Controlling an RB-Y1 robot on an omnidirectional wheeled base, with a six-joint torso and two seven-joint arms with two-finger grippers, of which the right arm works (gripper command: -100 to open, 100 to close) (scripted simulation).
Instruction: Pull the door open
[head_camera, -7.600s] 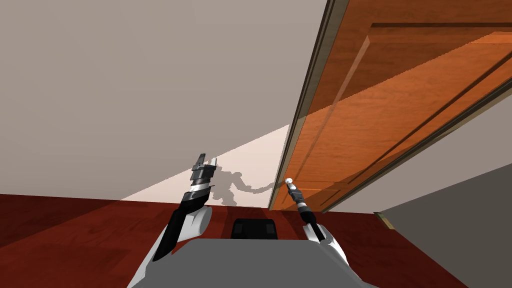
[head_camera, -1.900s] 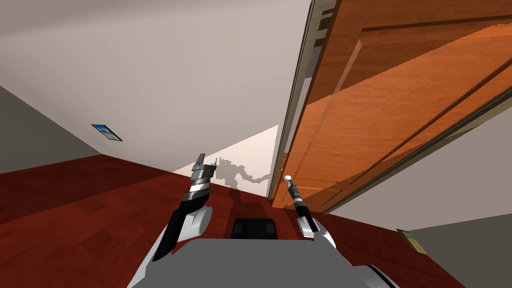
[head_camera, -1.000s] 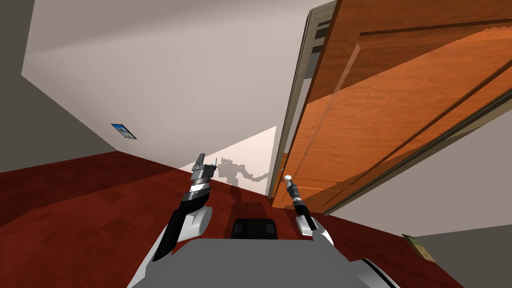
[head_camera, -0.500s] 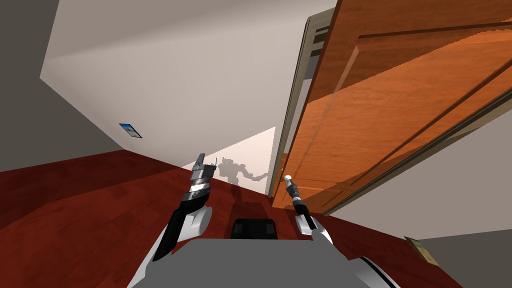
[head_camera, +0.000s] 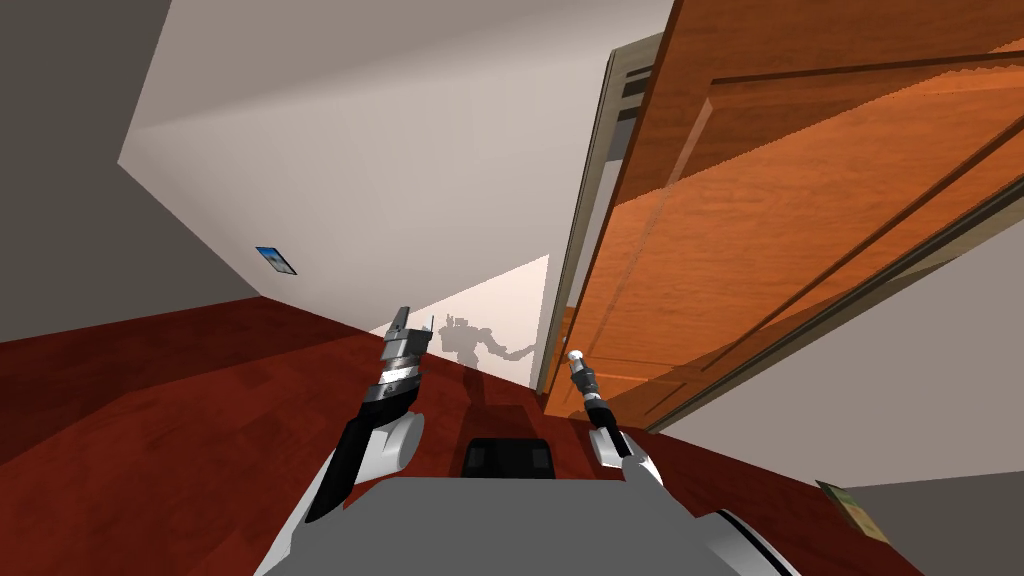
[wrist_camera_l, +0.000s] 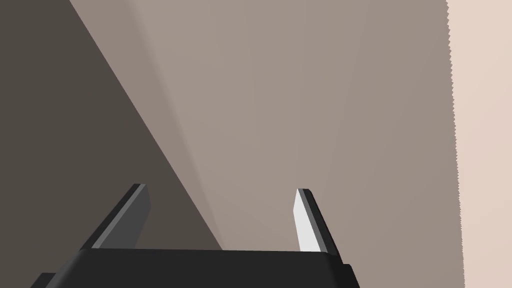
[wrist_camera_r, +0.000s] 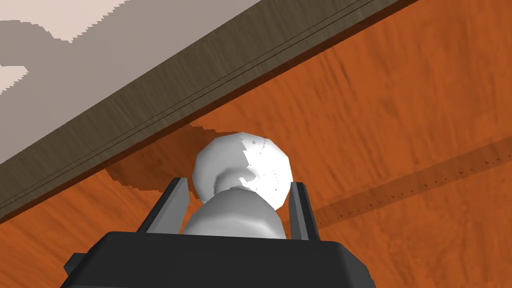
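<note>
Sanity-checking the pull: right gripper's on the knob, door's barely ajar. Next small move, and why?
Probably a short pull of the right gripper back toward the body, on an arc. Its fingers press both sides of the white knob, so the grip looks firm, and the door shows just a narrow gap from its frame.

Dark red wooden floor (head_camera: 180, 430) under plain walls.
A pale beige wall (head_camera: 400, 150) meets a darker grey wall (head_camera: 70, 200) at a corner on the left, and a small blue-toned framed picture (head_camera: 276, 260) hangs low on the beige one near that corner. A brighter wedge of light (head_camera: 515, 295) lies across the beige wall just above the floor. Far right, a flat tan-and-green rectangle (head_camera: 852, 510) (too small to identify) sits where floor meets another grey wall (head_camera: 960, 525).
</note>
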